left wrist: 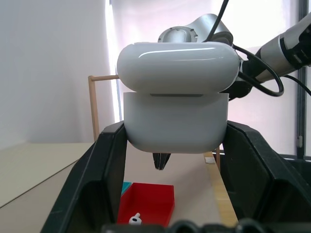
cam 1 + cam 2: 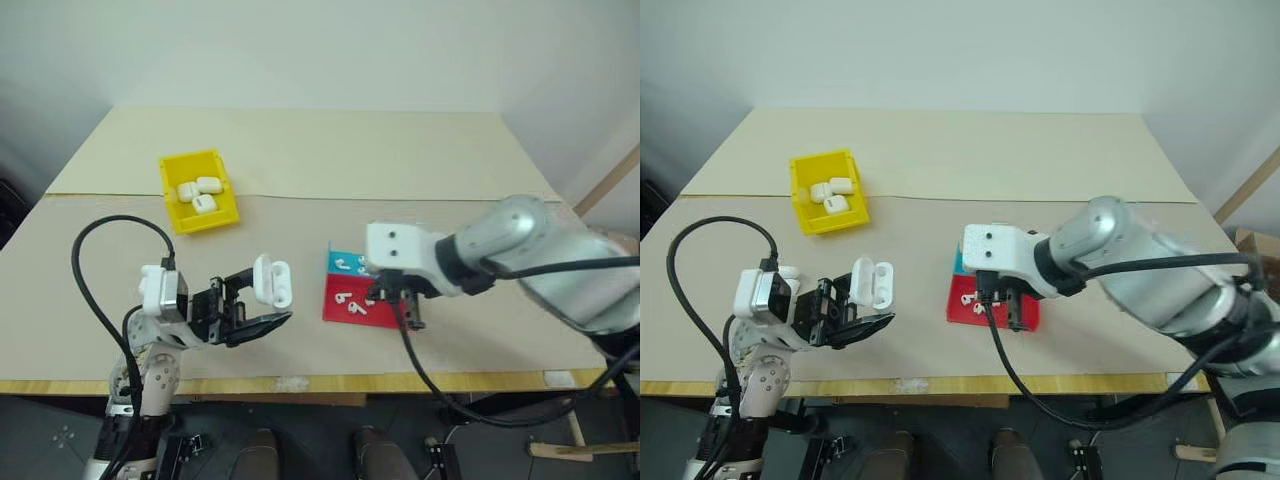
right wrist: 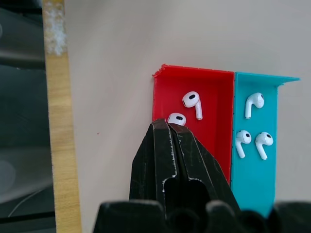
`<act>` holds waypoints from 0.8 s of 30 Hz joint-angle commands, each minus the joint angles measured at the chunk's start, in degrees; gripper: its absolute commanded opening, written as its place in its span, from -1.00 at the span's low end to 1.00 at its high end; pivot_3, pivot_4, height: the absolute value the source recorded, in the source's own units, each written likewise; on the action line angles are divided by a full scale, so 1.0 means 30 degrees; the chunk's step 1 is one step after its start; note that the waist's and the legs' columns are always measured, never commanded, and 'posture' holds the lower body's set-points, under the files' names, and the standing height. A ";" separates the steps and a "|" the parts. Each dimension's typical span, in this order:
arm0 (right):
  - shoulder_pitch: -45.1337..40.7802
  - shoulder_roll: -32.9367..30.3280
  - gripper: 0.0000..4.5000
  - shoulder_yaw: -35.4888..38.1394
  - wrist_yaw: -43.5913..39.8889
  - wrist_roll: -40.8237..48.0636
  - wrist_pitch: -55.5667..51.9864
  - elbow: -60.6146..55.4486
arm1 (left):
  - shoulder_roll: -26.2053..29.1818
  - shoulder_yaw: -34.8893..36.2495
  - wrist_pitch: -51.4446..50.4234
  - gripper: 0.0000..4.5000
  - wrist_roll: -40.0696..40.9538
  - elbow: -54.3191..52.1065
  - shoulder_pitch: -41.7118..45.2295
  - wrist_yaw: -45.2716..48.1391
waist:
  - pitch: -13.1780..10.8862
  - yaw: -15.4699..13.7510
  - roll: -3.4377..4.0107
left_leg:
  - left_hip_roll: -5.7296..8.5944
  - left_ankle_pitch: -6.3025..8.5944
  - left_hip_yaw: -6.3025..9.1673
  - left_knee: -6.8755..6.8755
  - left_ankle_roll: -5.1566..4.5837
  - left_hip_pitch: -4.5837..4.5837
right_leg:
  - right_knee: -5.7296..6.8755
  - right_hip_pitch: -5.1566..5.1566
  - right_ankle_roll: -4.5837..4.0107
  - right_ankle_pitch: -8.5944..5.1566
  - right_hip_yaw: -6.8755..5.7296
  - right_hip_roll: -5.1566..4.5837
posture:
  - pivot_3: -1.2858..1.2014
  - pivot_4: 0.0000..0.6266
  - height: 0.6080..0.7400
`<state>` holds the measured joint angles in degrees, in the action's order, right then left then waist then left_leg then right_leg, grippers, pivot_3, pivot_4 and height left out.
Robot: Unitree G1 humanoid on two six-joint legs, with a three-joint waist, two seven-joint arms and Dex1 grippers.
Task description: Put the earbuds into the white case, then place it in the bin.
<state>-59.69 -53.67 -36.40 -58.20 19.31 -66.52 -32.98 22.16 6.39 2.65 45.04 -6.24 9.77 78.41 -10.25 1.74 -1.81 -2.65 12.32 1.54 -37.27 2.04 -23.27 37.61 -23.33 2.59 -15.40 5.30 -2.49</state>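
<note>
My left gripper is shut on the white case, held above the table's front left with its lid flipped open. In the left wrist view the case sits between the two black fingers. Several earbuds lie in the tray: two in the red half and three in the blue half. My right gripper is shut and points down over the red half, its tips just short of one earbud. I see nothing between its fingers. The yellow bin stands at the back left.
Three closed white cases lie in the yellow bin. The flat red-and-blue tray lies near the table's front edge, right of centre. A black cable loops beside my left arm. A wooden frame stands off the table's right side.
</note>
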 commanded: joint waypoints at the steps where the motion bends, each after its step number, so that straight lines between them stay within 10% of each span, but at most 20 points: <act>1: -0.0127 0.0089 -1.00 -0.0483 0.0669 -0.1347 0.0507 -0.0381 | -0.0248 0.0387 0.0557 0.21 0.0321 -0.0594 -0.0584 0.0436 | 0.0000 0.0006 0.0000 | 0.0006 0.0007 -0.0004 0.0000 -0.0011 -0.0003 | 0.0006 -0.0009 0.0001 -0.0001 0.0005 -0.0008 | 0.03 -0.52 1.00; 8: -0.0230 0.0278 -0.44 -0.1082 0.0298 -0.2120 0.0393 0.0134 | 0.0234 0.0779 0.0858 0.21 -0.0060 -0.0448 -0.1129 0.0902 | 0.0000 0.0136 0.0001 | 0.0001 0.0009 -0.0001 -0.0003 -0.0017 0.0032 | 0.0036 -0.0002 -0.0008 0.0005 0.0003 -0.0001 | 0.03 -0.52 1.00; 24: -0.0306 0.2103 -0.22 -0.3826 -0.1404 -0.6286 0.4849 0.5211 | 0.0633 0.1002 0.1944 0.21 -0.0537 -0.0187 -0.1670 0.2500 | 0.0000 0.0256 0.0003 | -0.0007 0.0011 0.0000 0.0004 -0.0019 0.0031 | 0.0030 -0.0006 -0.0008 0.0004 -0.0001 0.0006 | 0.03 -0.52 1.00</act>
<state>-59.65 -47.42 -48.89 -61.51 2.30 -53.55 -17.40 23.81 8.76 7.67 42.80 -4.41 5.00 86.08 -10.25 2.51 -1.80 -2.67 12.36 1.54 -37.26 1.98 -23.18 37.69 -23.35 2.57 -15.38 5.29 -2.47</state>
